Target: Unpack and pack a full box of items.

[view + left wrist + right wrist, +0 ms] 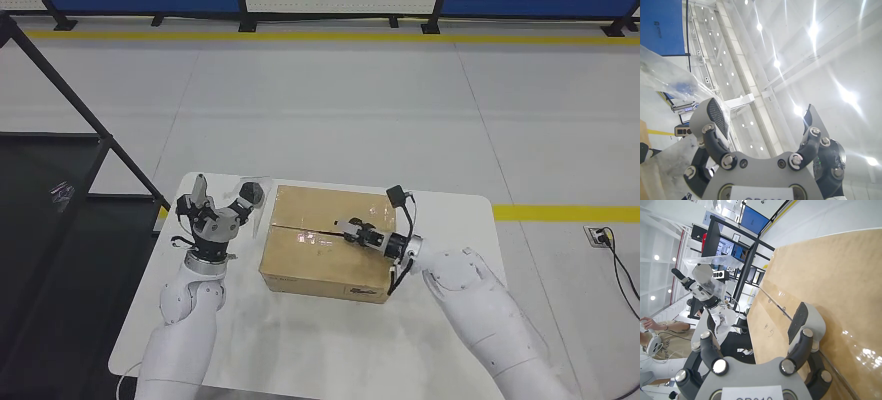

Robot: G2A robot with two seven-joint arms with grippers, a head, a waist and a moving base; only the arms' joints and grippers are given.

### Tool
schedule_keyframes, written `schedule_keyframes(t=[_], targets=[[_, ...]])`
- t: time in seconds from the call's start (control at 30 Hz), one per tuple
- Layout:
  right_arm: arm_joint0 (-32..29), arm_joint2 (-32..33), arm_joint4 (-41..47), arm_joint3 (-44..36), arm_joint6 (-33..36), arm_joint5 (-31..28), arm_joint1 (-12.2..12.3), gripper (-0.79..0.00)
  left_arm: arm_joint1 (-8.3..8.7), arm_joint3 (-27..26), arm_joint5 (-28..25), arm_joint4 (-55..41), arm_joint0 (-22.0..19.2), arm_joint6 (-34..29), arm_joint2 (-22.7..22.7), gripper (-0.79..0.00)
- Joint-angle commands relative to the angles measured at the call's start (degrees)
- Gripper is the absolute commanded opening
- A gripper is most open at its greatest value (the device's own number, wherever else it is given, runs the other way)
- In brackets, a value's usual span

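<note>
- The right gripper [755,319] is spread open and grasps nothing. One of its fingers [797,323] lies against the top of the cardboard box [819,275], and the other stands off the surface.
- Just ahead of that finger runs the centre seam [772,302], a dark slit between the two closed top flaps. The cardboard around the finger is glossy, probably tape.
- The box sits under this gripper on the white table [300,340] with its flaps closed, so unpacking looks barely begun.
- Across the box, the left gripper [762,111] points upward with its jaws wide apart, clamping nothing.
- A clear plastic film [677,81] clings to one of its pads [717,113] and trails off toward the box side.
- Handling, as I judge it:
  - The film is light, limp and clingy, likelier to stay stuck to the pad than to drop.
  - The flaps are stiff but thin. The best hold is a flap edge at the seam, with one finger slipped into the slit.
  - A full box is probably heavy, so it is better opened in place than lifted.
</note>
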Motion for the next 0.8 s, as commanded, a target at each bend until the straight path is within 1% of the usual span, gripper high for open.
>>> schedule_keyframes(t=[0.0, 0.07, 0.1, 0.13, 0.17, 0.47, 0.53, 0.67, 0.77], targets=[[-2.43, 0.57, -6.6, -4.01, -7.92, -3.18, 0.3, 0.0, -0.08, -0.37, 0.78, -0.74, -0.07, 0.21, 0.43, 0.0], [-6.11, 1.09, -15.5, -9.69, -16.21, -4.76, 0.66, 0.0, -0.24, -0.79, 1.58, -2.58, -0.26, 0.64, 0.91, 0.0], [-8.08, 1.33, -20.31, -12.49, -19.63, -4.01, 0.87, 0.0, -0.33, -0.93, 2.13, -3.52, -0.36, 0.78, 1.22, 0.0], [-9.39, 1.62, -23.14, -14.21, -21.89, -2.57, 0.98, 0.0, -0.42, -0.99, 2.97, -4.56, -0.48, 0.9, 1.52, 0.0], [-9.39, 1.62, -23.14, -14.21, -21.89, -2.57, 0.98, 0.0, -0.42, -1.01, 3.59, -4.48, -0.68, 0.9, 1.72, 0.0], [-9.46, 1.47, -23.82, -14.58, -21.9, -2.54, 0.99, 0.0, -0.38, -0.99, 3.62, -3.96, -0.76, 0.73, 1.77, 0.0], [-10.35, 0.55, -27.98, -17.14, -23.31, -2.09, 0.93, 0.0, -0.4, -2.04, 3.81, -3.2, -0.08, 1.94, 2.02, 0.0], [-12.66, -1.3, -37.98, -22.6, -29.6, -1.05, 0.7, 0.0, -0.74, -4.03, 2.82, -2.28, 0.65, 4.89, 3.6, 0.0], [-14.52, -3.09, -44.48, -25.8, -33.98, 1.16, 0.39, 0.0, -1.17, -4.5, 1.52, -2.1, 0.6, 7.03, 5.23, 0.0]])
